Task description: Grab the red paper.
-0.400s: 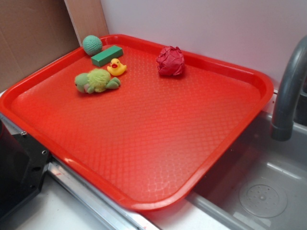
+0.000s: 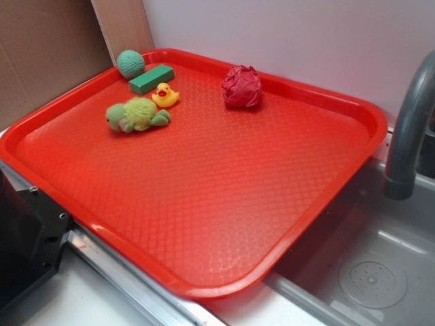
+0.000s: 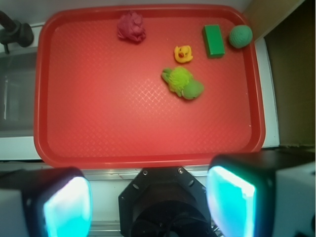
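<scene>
The red paper (image 2: pixel 241 87) is a dark crimson crumpled ball near the far edge of the big red tray (image 2: pixel 204 204). In the wrist view the paper (image 3: pixel 131 27) lies at the tray's far left. My gripper (image 3: pixel 148 202) is open and empty, held high above the robot base at the tray's near edge (image 3: pixel 148 160), far from the paper. Its two fingers (image 3: pixel 66 205) show teal pads set wide apart. The gripper is out of the exterior view.
On the tray are a yellow duck (image 2: pixel 165 96), a green plush turtle (image 2: pixel 136 115), a green block (image 2: pixel 151 79) and a teal knitted ball (image 2: pixel 130 63). A grey sink (image 2: pixel 374 272) with a faucet (image 2: pixel 408 136) lies to the right. The robot base (image 3: pixel 165 207) sits below the gripper.
</scene>
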`<state>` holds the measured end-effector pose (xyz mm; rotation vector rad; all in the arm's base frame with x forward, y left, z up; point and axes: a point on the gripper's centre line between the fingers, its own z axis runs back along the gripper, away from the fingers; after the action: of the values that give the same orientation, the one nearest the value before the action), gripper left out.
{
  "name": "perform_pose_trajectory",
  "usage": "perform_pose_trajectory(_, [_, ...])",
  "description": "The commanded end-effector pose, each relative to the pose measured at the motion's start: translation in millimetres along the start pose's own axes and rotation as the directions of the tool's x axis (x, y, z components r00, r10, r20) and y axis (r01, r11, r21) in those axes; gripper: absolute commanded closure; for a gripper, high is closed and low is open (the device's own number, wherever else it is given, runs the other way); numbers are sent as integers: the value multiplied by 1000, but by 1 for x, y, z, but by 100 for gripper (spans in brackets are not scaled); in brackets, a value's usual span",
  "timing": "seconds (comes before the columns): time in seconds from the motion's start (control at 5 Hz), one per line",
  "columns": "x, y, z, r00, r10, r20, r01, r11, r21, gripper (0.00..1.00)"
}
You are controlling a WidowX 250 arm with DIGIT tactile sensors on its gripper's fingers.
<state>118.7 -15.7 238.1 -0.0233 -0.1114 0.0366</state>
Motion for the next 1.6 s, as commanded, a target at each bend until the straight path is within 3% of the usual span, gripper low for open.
perform_pose_trajectory(0.0, [77,7,-102,996,40,81,-45,997,63,0])
perform_pose_trajectory(0.4, [161,9,-177,994,-16,106,8,997,76,0])
perform_pose_trajectory(0.6, [192,0,-192,982,-63,178,60,998,23,0])
perform_pose_trajectory(0.8, [222,-22,-203,975,-99,201,102,995,-7,0])
perform_pose_trajectory(1.0, [234,-36,-227,976,-130,177,125,991,40,0])
perform_pose_trajectory(1.2, [220,-40,-248,982,-123,144,120,992,30,100])
perform_pose_trajectory(1.4, [204,-35,-224,983,-128,128,131,991,-16,100])
